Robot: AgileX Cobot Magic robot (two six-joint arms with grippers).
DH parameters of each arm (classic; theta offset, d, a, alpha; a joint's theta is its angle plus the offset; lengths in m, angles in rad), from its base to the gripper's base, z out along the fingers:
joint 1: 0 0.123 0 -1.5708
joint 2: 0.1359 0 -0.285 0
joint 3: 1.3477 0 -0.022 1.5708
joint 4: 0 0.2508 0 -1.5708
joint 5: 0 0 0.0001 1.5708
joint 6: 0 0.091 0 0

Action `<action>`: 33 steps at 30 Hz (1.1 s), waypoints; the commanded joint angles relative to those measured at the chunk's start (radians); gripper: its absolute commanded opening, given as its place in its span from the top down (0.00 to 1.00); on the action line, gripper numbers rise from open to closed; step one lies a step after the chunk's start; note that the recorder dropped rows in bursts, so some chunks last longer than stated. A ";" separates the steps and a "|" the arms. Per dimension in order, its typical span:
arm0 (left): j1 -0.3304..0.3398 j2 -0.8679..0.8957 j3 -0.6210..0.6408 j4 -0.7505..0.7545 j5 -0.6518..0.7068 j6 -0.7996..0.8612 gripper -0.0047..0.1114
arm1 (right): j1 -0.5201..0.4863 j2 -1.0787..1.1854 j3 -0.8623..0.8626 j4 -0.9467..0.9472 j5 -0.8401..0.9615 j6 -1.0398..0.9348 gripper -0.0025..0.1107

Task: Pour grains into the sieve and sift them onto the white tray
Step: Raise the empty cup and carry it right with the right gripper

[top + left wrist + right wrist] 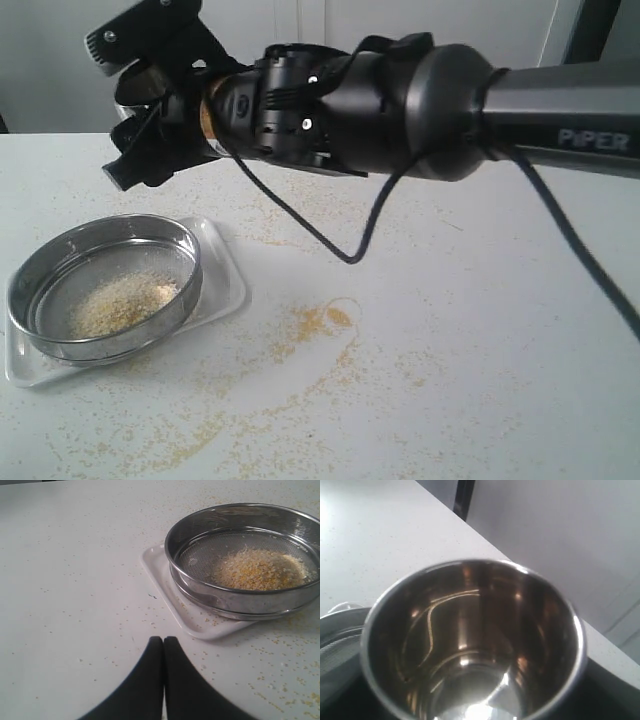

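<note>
The grains (120,305), 1 loose heap of tiny yellow-beige granules, lie in the exterior view on the mesh of the wide round steel sieve (192,265) at the lower left of the frame. The sieve stands on the shallow white tray (232,290), whose rim shows around it. Scattered spill (312,322) speckles the white table (480,330) at lower centre. At the upper left the right gripper (128,108) reaches across, its black jaws clamped on a small shiny steel cup (140,85).

In the left wrist view the left gripper (163,672) is closed. Its 2 black fingers (147,685) press together with nothing between them, near a corner of the tray. The heap sits off-centre on the mesh.

In the right wrist view the cup (470,645) fills the picture, mouth toward the camera, and looks empty. The fingers holding it are hidden there.

Pouring looks done and sifting remains. The grains are likely light, dry and free-running, so a hard jolt would fling them over the rim. The sieve should be stiff and light, with a smooth, probably slippery wall. It is best pinched across that upright wall, 1 finger inside and 1 outside, away from the heap and never on the mesh. The tray may slide.
</note>
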 commanded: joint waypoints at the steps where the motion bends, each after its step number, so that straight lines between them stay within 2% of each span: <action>1: 0.000 -0.004 0.005 -0.010 -0.001 0.000 0.95 | -0.065 -0.069 0.133 0.005 -0.213 0.012 0.98; 4: 0.000 -0.004 0.005 -0.010 -0.001 0.000 0.95 | -0.125 -0.104 0.225 0.034 -0.427 0.012 0.98; 6: 0.000 -0.004 0.005 -0.010 -0.001 0.000 0.95 | -0.159 -0.128 0.266 0.034 -0.492 0.012 0.98; 9: 0.000 -0.004 0.005 -0.010 -0.001 0.000 0.95 | -0.250 -0.181 0.387 0.034 -0.684 0.012 0.98; 14: 0.000 -0.004 0.005 -0.010 -0.001 0.000 0.95 | -0.356 -0.199 0.487 0.036 -0.703 0.099 0.98; 17: 0.000 -0.004 0.005 -0.010 -0.001 0.000 0.95 | -0.431 -0.201 0.553 0.036 -0.783 0.106 0.98; 21: 0.000 -0.004 0.005 -0.010 -0.001 0.000 0.95 | -0.521 -0.201 0.610 0.036 -0.785 0.106 0.98; 33: 0.000 -0.004 0.005 -0.010 -0.001 0.000 0.95 | -0.693 -0.170 0.726 0.046 -0.851 0.009 0.98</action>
